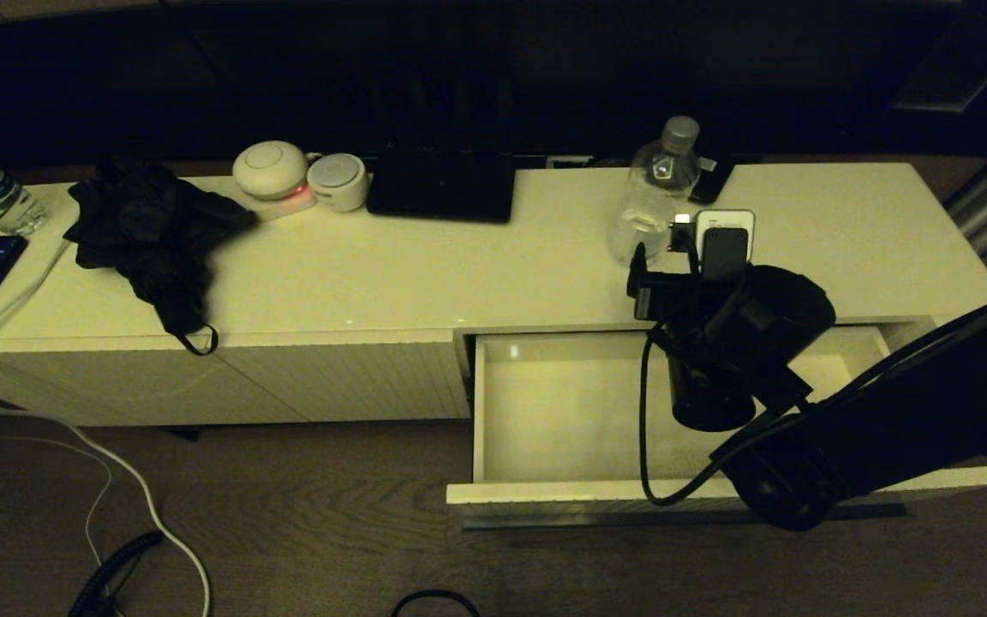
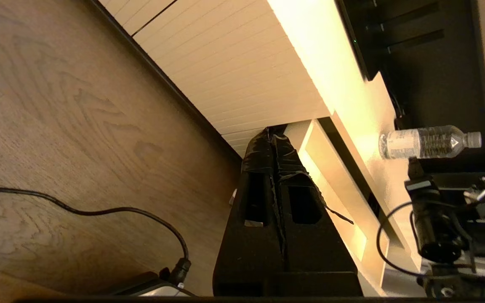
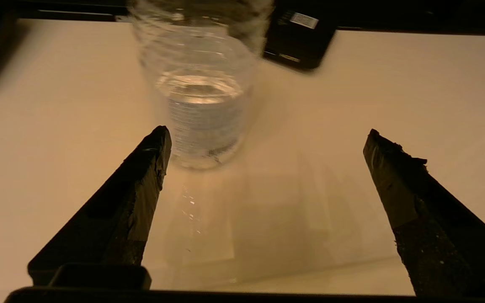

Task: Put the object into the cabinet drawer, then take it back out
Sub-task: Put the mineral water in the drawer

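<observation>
Right tool (image 3: 263,168) hangs over the open cabinet drawer (image 1: 562,411), jaws spread wide, nothing between them; left tool (image 2: 282,168) parked low beside the cabinet front, fingers pressed together and empty.

Water bottle (image 1: 655,193) stands upright on the tabletop (image 1: 373,274), near its back, behind the drawer; drawer interior looks bare.

Step looks like the approach for the grasp; the bottle sits just ahead of the tool and off-centre, close to one fingertip (image 3: 156,147), well apart from the other; shift sideways so the body is centred before advancing; grip the ribbed mid-body, squeeze gently since thin plastic flexes; black device (image 3: 299,40) sits just behind the bottle, don't overshoot.
</observation>
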{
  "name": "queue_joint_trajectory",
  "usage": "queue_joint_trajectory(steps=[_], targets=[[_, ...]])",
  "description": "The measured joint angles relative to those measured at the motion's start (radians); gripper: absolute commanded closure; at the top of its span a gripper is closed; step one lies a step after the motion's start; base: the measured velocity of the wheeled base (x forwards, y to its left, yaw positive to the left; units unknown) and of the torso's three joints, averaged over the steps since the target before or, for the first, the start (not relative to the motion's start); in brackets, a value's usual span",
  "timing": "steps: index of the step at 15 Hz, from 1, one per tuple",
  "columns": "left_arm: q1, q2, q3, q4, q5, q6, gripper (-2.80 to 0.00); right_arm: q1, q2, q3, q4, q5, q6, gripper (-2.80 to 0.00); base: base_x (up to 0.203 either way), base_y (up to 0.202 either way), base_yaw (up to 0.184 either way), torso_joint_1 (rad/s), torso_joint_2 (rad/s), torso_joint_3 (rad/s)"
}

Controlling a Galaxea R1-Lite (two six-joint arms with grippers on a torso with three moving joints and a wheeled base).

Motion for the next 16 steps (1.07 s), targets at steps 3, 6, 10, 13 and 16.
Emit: queue_joint_trajectory(steps=[3, 6, 10, 13, 16], targets=[[0.000, 0.000, 0.000, 0.000, 0.000, 0.000, 0.00, -0.009, 0.029, -0.035, 0.000, 0.004, -0.001, -2.80, 0.000, 0.000, 0.000, 0.000, 0.00, 0.000], [0.000, 0.000, 0.000, 0.000, 0.000, 0.000, 0.00, -0.017, 0.050, -0.070, 0.000, 0.009, -0.006, -2.80, 0.000, 0.000, 0.000, 0.000, 0.00, 0.000], [0.000, 0.000, 0.000, 0.000, 0.000, 0.000, 0.00, -0.029, 0.068, -0.108, -0.001, 0.021, -0.024, -2.80, 0.000, 0.000, 0.000, 0.000, 0.00, 0.000], [0.000, 0.000, 0.000, 0.000, 0.000, 0.000, 0.00, -0.030, 0.076, -0.124, -0.001, 0.036, -0.025, -2.80, 0.000, 0.000, 0.000, 0.000, 0.00, 0.000], [0.000, 0.000, 0.000, 0.000, 0.000, 0.000, 0.00, -0.030, 0.086, -0.134, -0.003, 0.045, -0.035, -2.80, 0.000, 0.000, 0.000, 0.000, 0.00, 0.000]])
